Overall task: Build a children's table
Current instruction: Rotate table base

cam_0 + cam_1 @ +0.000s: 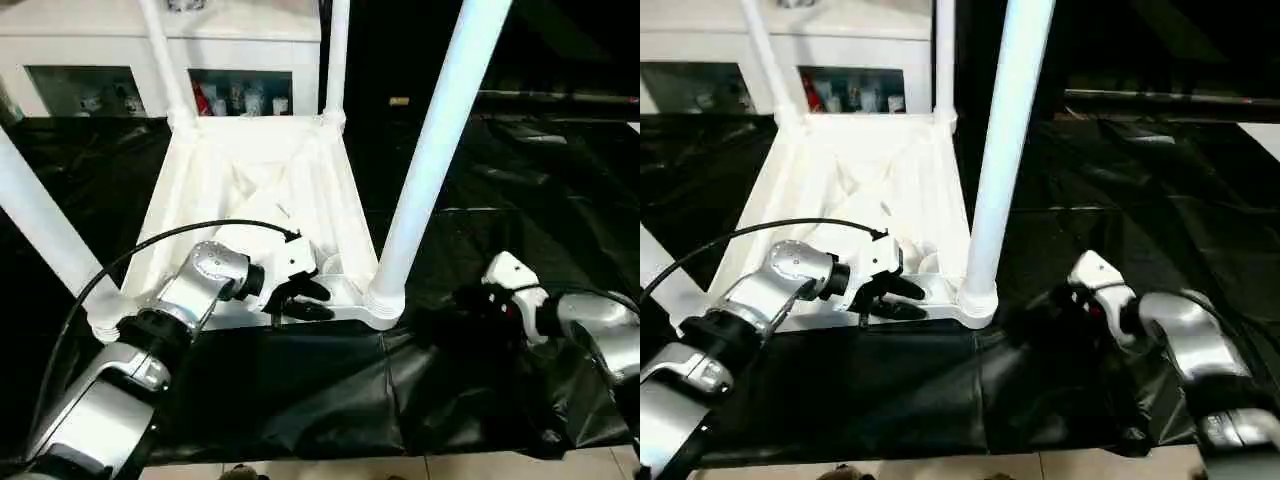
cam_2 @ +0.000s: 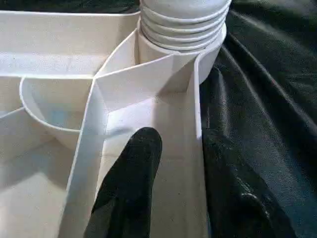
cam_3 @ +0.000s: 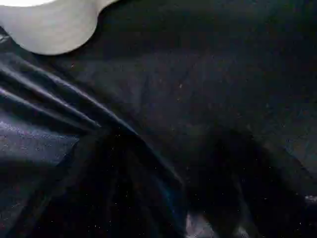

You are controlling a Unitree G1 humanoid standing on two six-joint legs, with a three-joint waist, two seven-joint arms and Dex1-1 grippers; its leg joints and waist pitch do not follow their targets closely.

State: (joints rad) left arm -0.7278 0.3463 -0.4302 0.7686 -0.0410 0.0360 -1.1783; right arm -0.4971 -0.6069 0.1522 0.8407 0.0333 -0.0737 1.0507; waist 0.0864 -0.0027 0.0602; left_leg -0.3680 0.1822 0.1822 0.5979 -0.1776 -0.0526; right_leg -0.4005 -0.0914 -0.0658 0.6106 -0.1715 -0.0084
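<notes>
Nearest me the two silver forearms reach out over the black-covered work table [image 1: 330,390]. The left gripper [image 1: 300,298] sits at the near rim of the tabletop [image 1: 250,190], and in the left wrist view one black finger [image 2: 131,183] lies inside the rim channel while the other is outside the wall, so the jaws straddle the rim, partly closed; whether they actually pinch it I cannot tell. The right gripper [image 1: 462,305] hovers low over the black cover, just right of the near right leg, holding nothing; its dark fingers melt into the cover, and how wide they stand I cannot tell.

The tabletop lies upside down in the middle of the work table, with four white legs standing up from its corner sockets: near left [image 1: 40,230], near right [image 1: 435,150], far left [image 1: 165,60], far right [image 1: 337,60]. Behind it stands a white cabinet [image 1: 120,40] with glass doors and small items inside. I can read no writing anywhere.
</notes>
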